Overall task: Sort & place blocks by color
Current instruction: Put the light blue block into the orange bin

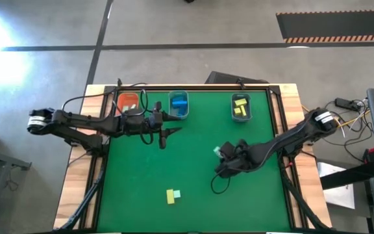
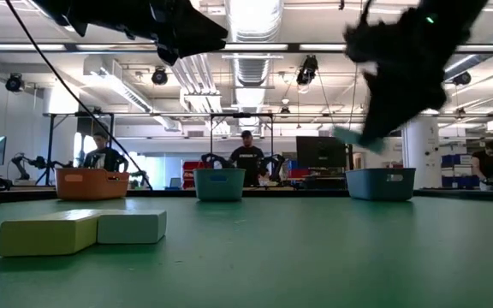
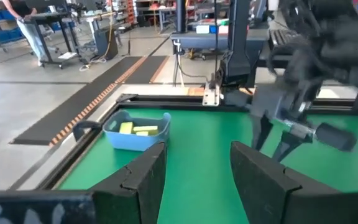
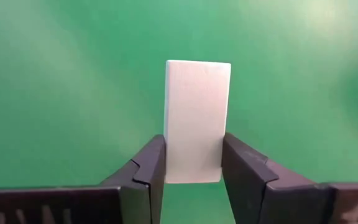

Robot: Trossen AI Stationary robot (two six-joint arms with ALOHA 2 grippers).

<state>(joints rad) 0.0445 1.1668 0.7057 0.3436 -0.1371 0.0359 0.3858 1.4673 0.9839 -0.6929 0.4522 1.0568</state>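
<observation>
Now, the right gripper (image 4: 191,163) has a pale mint block (image 4: 197,118) pinched between its two dark fingers (image 4: 143,171), and what a clean look at it from the right wrist view: a smooth, plain rectangular slab, long edge running away from the fingers, both pads pressed flat against its sides, green surface (image 4: 55,93) behind it. From above, the right gripper (image 1: 228,155) sits right of centre, with the arm coming in from the right edge. In the low view the block (image 2: 355,138) shows as a pale sliver hanging well above the felt under the dark gripper.

Down at the near edge, two more blocks lie touching: a yellow block (image 1: 171,196) and a small mint block (image 1: 176,194) just at its right.

Along the far edge stand three bins: an orange bin (image 1: 128,102) at the left, a blue bin (image 1: 178,104) in the middle with blue pieces inside, and a grey bin (image 1: 241,107) at the right holding yellow pieces (image 1: 241,106).

The left gripper (image 1: 163,136) hangs over the far-left part of the surface, just near of the blue bin, fingers (image 3: 143,180) spread and pinching nothing. Its arm stretches across in front of the orange bin. People stand in the room beyond.
</observation>
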